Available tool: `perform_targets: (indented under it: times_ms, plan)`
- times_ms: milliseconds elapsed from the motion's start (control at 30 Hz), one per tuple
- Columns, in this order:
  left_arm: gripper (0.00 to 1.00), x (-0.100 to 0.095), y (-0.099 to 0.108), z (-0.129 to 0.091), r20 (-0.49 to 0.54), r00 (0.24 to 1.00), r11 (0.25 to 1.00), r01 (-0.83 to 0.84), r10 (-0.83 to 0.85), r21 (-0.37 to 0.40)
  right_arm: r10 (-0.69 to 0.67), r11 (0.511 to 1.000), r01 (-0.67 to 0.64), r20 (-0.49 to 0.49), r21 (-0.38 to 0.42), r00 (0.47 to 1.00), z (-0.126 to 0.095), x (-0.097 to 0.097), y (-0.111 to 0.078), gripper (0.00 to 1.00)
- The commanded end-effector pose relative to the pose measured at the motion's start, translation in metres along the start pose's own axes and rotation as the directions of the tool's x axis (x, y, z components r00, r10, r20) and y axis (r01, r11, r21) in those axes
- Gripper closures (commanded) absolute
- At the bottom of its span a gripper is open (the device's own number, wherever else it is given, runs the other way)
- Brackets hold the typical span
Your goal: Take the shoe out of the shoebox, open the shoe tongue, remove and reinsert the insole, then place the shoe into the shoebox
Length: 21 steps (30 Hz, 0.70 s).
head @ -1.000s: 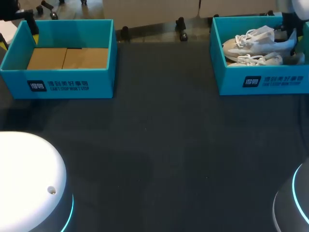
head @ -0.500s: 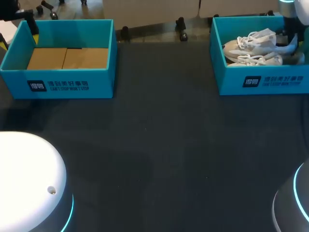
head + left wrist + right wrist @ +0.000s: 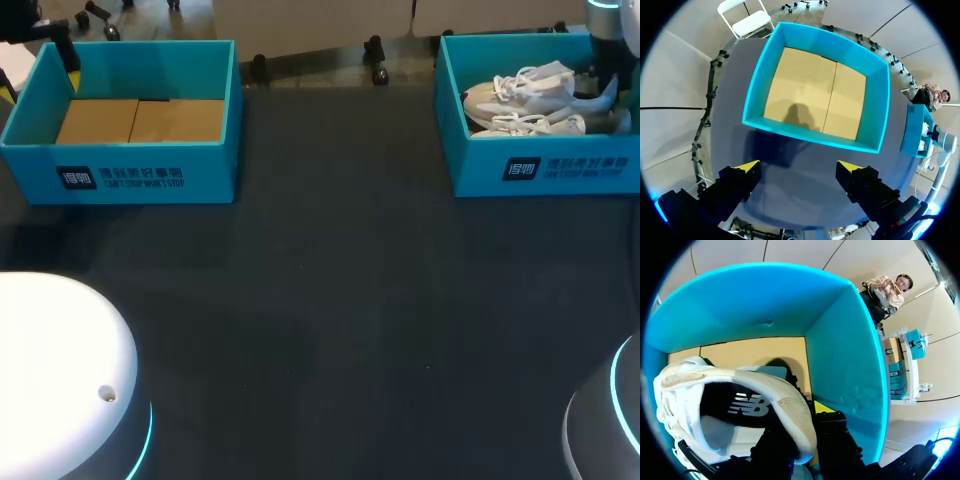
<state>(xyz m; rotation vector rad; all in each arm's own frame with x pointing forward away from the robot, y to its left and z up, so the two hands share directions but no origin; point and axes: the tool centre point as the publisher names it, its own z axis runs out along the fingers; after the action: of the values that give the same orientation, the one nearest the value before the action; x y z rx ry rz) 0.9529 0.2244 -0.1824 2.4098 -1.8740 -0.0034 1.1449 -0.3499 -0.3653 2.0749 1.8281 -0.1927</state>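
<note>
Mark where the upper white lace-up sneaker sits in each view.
Head view: the upper white lace-up sneaker lies in the teal cardboard shoebox at the table's far right.
Left wrist view: too small to tell; only that shoebox shows, far off.
Right wrist view: its heel collar is pinched by the right gripper.
Shared landmark: the shoebox's teal wall.

Left arm (image 3: 60,365) and right arm (image 3: 612,415) are rounded pale shells ringed with glowing cyan bands; the left gripper (image 3: 797,167) has blocky black fingers (image 3: 735,186) tipped yellow.
</note>
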Motion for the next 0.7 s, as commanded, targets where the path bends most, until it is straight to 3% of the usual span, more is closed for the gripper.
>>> perform_targets:
  times_ms: [33,200,300,467,567,700]
  plan:
    - [0.00,0.000,0.001,-0.001,0.001,1.000,1.000,0.000,0.000,0.001,0.002,1.000,-0.002,-0.004,0.005,1.000,0.002,0.001,0.002,0.98]
    - [0.00,0.000,0.001,-0.001,0.001,1.000,1.000,0.000,0.000,0.001,-0.004,1.000,0.004,-0.012,-0.006,1.000,-0.001,0.004,0.003,0.98]
    - [0.00,0.000,0.001,-0.001,0.001,1.000,1.000,0.000,0.000,0.001,-0.008,1.000,0.008,-0.017,-0.009,1.000,-0.002,0.005,0.004,0.89]
    - [0.00,0.000,0.001,-0.001,0.001,1.000,1.000,0.000,0.000,0.001,-0.005,1.000,0.005,-0.024,-0.011,1.000,-0.002,0.005,0.002,0.60]
    - [0.00,0.000,0.001,-0.001,0.001,1.000,1.000,0.000,0.000,0.001,-0.004,1.000,0.004,-0.026,-0.014,1.000,-0.005,0.006,0.001,0.52]
    - [0.00,0.000,0.001,-0.001,0.001,1.000,1.000,0.000,0.000,0.001,-0.005,1.000,0.005,-0.035,-0.024,0.999,-0.012,0.007,0.000,0.50]
